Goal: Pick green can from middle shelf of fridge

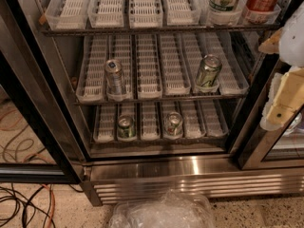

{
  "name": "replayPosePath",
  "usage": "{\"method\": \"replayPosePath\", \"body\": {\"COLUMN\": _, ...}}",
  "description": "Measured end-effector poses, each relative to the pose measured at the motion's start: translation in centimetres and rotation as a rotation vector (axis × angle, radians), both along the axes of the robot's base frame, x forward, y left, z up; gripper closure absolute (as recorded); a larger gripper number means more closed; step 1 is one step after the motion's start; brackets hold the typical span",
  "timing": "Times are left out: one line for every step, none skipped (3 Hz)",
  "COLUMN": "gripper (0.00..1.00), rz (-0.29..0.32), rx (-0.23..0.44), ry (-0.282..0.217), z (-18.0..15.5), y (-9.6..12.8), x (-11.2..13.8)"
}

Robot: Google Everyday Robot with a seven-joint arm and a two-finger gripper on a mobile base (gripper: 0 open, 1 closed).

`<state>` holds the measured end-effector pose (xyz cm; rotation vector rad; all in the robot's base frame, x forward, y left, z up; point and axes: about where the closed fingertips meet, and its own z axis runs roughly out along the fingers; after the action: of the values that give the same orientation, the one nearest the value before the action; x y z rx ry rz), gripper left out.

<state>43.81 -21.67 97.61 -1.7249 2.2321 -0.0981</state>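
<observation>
Gripper (284, 101) is hovering at three o'clock; its jaws are apart. It is needing a level reach toward nine o'clock to straddle the green can (208, 72) on the middle shelf (149, 75).

Speckled floor (259, 213) carried fridge (190, 169), tangled cables (19, 204) at left, crumpled clear plastic (161, 213) in front; gripper (284, 101) hung at right edge.

A silver-grey can (114, 77) stands above two lower cans (126, 127); cables (49, 203) cross the floor (275, 215).
</observation>
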Motion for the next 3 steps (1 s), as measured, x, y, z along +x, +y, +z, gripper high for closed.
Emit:
{"method": "replayPosePath", "body": {"gripper": 0.00, "rz": 0.000, "rx": 0.000, "ry": 0.000, "z": 0.0, "y": 0.0, "x": 0.0}}
{"method": "replayPosePath", "body": {"gripper": 0.00, "rz": -0.054, "rx": 0.046, "ry": -0.019, "z": -0.4, "y": -0.2, "x": 0.3}}
{"method": "replayPosePath", "body": {"gripper": 0.00, "rz": -0.179, "rx": 0.192, "ry": -0.019, "z": -2.0, "y": -0.3, "x": 0.9}}
